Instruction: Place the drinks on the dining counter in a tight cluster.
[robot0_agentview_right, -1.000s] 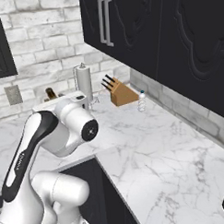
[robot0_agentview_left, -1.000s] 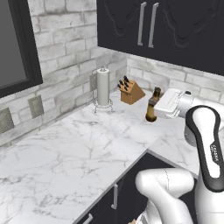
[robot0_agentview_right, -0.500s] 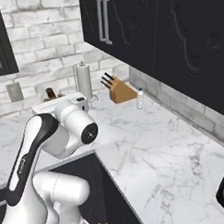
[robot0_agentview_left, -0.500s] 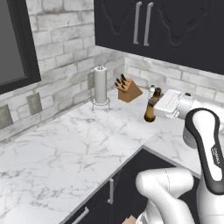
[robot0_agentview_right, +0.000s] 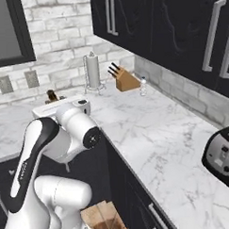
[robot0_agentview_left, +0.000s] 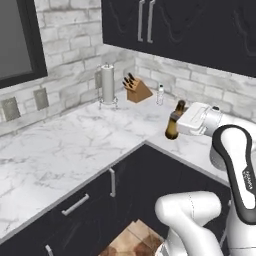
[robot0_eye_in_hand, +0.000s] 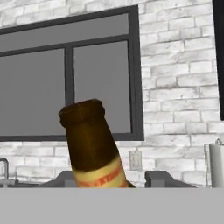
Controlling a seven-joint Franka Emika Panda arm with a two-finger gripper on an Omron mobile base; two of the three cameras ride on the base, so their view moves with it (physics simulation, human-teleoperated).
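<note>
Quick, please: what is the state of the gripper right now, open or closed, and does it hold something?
Gripper: closed on the brown glass bottle, holding it lifted above the worktop.

An L-shaped white marble worktop [robot0_agentview_left: 75, 145] with grey veins runs over dark cabinets. In its corner stand a paper-towel roll [robot0_agentview_left: 107, 84] on a wire holder, a wooden knife block [robot0_agentview_left: 138, 90], and just beside that a clear water bottle [robot0_agentview_left: 160, 94]. Farther along sits a toaster [robot0_agentview_right: 223, 158].
</note>
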